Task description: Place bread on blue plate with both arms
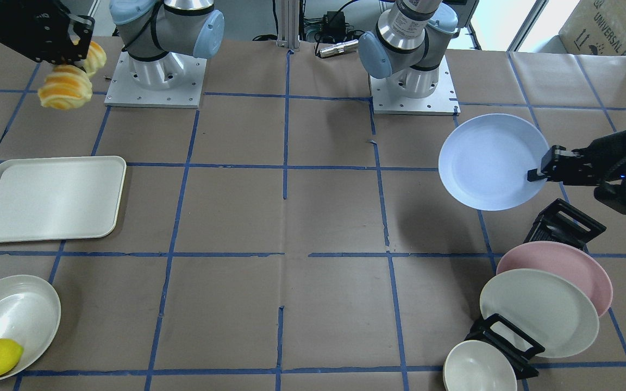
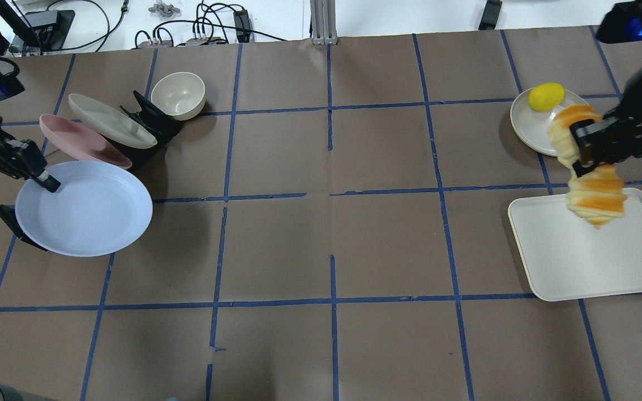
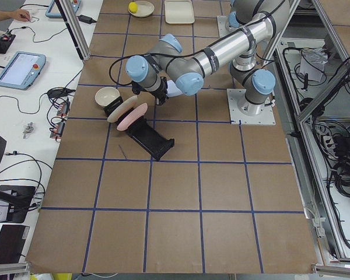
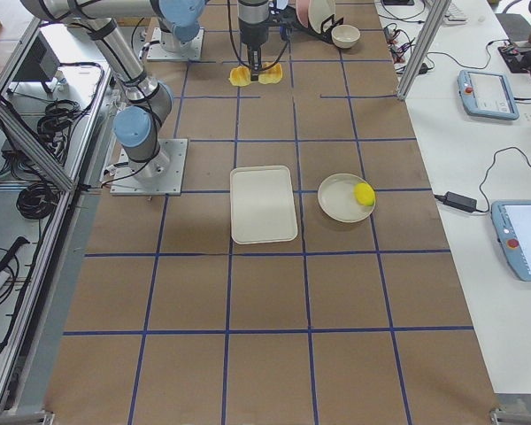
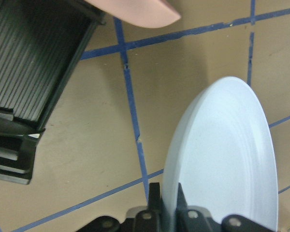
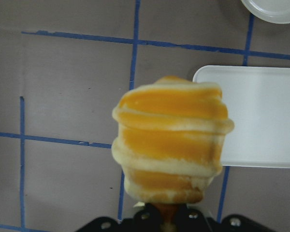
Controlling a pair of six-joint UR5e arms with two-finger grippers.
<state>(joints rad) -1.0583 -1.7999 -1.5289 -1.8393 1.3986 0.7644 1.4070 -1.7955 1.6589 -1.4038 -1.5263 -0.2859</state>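
The bread (image 2: pixel 597 200), ridged with orange and cream stripes, hangs in my right gripper (image 2: pixel 583 151), which is shut on its middle. It is held in the air over the far edge of the white tray, and it also shows in the front view (image 1: pixel 64 89) and the right wrist view (image 6: pixel 171 140). My left gripper (image 2: pixel 42 179) is shut on the rim of the blue plate (image 2: pixel 87 209) and holds it tilted above the table at the left. The plate also shows in the front view (image 1: pixel 487 163) and the left wrist view (image 5: pixel 227 159).
A white tray (image 2: pixel 588 262) lies under the bread. A cream dish (image 2: pixel 530 128) holds a yellow lemon (image 2: pixel 546 96). A black rack (image 2: pixel 151 120) by the blue plate holds a pink plate (image 2: pixel 84 139) and a cream plate (image 2: pixel 112 120); a bowl (image 2: pixel 178 94) sits behind.
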